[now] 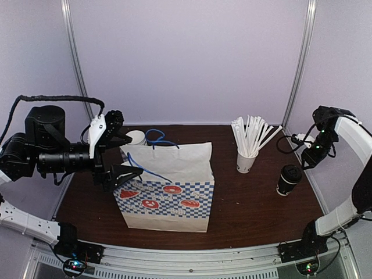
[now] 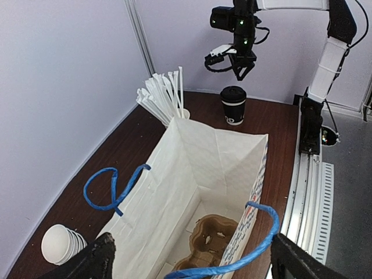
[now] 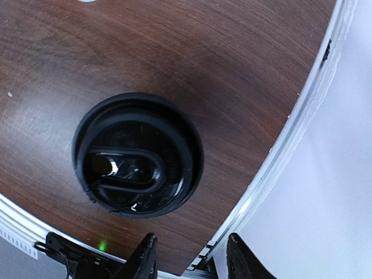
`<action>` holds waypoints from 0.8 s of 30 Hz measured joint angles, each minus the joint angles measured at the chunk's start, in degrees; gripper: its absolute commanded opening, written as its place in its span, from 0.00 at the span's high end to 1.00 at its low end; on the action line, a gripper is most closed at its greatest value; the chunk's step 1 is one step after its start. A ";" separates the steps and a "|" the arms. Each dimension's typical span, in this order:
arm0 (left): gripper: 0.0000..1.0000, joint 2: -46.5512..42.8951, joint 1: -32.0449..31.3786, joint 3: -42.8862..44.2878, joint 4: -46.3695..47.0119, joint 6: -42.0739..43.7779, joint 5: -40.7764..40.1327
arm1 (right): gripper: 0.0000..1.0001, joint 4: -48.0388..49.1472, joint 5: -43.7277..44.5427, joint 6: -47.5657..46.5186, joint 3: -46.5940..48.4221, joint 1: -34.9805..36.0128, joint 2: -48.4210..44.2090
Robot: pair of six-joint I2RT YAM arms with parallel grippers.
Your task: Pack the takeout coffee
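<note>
The takeout coffee [image 1: 288,179] is a short black cup with a black lid, standing on the table right of the checkered paper bag [image 1: 165,192]. In the right wrist view its lid [image 3: 138,154] lies below and ahead of my right gripper [image 3: 192,258], which hovers open and empty above the table edge. My left gripper [image 1: 119,154] is open wide at the bag's left end. Its fingers [image 2: 96,261] flank the open bag mouth [image 2: 192,168]. A brown cup carrier [image 2: 215,235] sits on the bag's floor. The coffee [image 2: 233,104] stands beyond the bag, under the right gripper [image 2: 241,70].
A white cup of white sticks [image 1: 247,157] stands behind the bag on the right, close to the coffee. A stack of lidless cups [image 1: 136,138] sits at the back left. The bag's blue handles [image 2: 110,189] hang loose. The table's metal edge rail [image 3: 279,151] runs just right of the coffee.
</note>
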 measured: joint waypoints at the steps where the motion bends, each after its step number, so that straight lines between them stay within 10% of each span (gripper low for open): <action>1: 0.07 0.22 0.00 0.00 0.00 -0.22 0.00 | 0.62 0.70 0.31 0.20 0.00 -0.66 0.66; 13: 0.07 1.05 0.00 0.00 -0.09 -1.33 0.11 | 0.62 7.43 1.81 -0.68 -4.46 -4.42 5.03; 24: 0.07 2.84 0.00 0.02 -0.55 -1.49 0.92 | 0.31 -2.19 -2.97 -13.97 -0.63 -4.42 2.40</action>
